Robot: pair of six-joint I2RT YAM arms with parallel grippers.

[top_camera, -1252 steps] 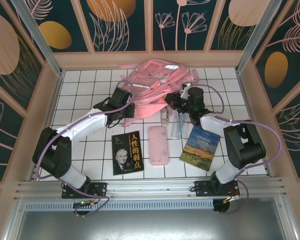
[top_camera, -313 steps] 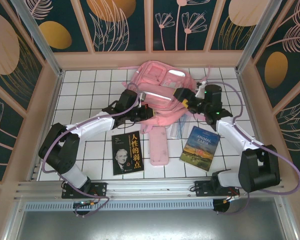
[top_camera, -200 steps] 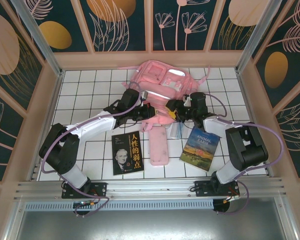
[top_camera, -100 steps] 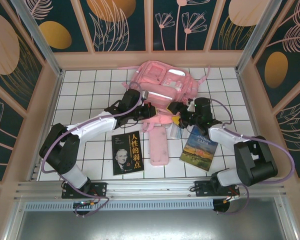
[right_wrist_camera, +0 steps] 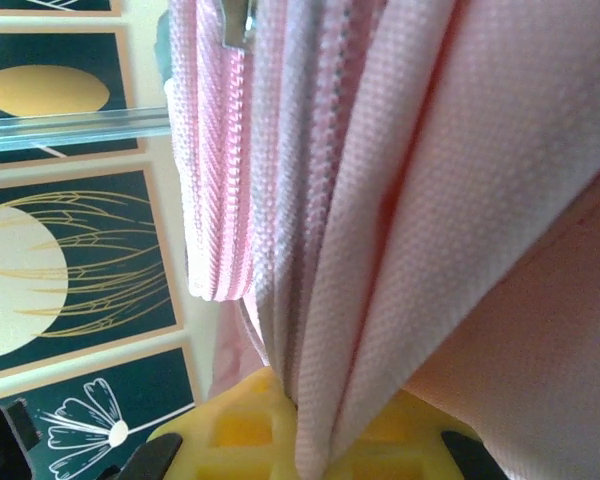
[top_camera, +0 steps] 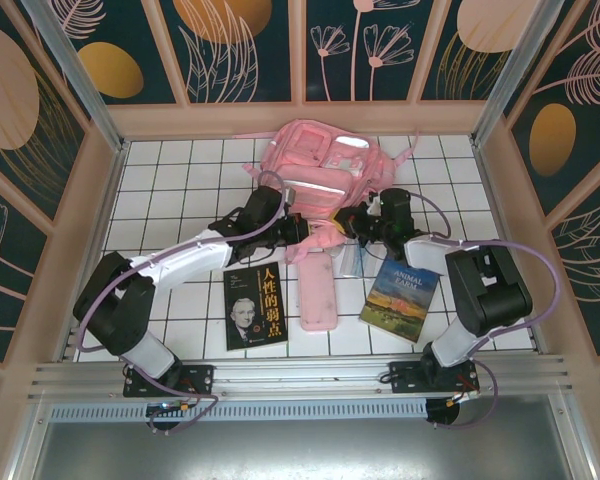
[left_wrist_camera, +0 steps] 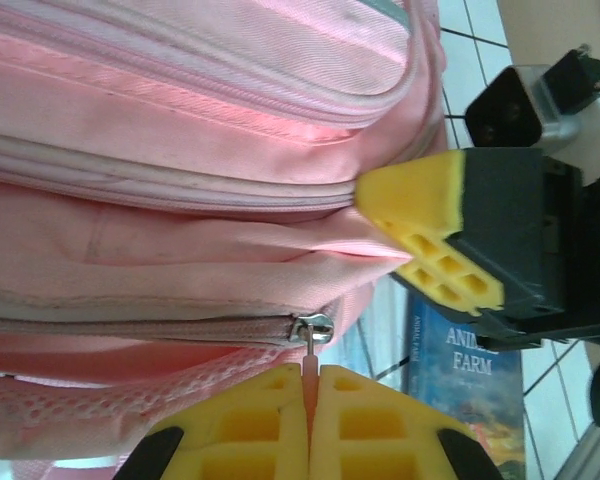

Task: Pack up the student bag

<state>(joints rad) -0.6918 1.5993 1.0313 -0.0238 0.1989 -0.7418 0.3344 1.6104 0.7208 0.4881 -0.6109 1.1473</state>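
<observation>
The student bag [top_camera: 325,170], a large pink backpack, lies at the back middle of the tiled table. My left gripper [top_camera: 298,230] is at its near edge, shut on the thin pink zipper pull [left_wrist_camera: 310,375] that hangs from the metal slider [left_wrist_camera: 312,328]. My right gripper [top_camera: 353,222] is at the bag's near right corner, shut on a fold of the bag's pink fabric [right_wrist_camera: 380,300]. In the left wrist view the right gripper's yellow fingers [left_wrist_camera: 430,235] pinch that fold just right of the zipper's end. The zipper looks shut up to the slider.
A flat pink pencil case [top_camera: 317,290] lies in front of the bag. A black book [top_camera: 255,305] is to its left and the Animal Farm book [top_camera: 400,295] to its right. A clear plastic item [top_camera: 352,260] lies under the right gripper.
The right gripper came down to the bag's corner and shut on the fabric. The left gripper kept its hold on the zipper pull.
</observation>
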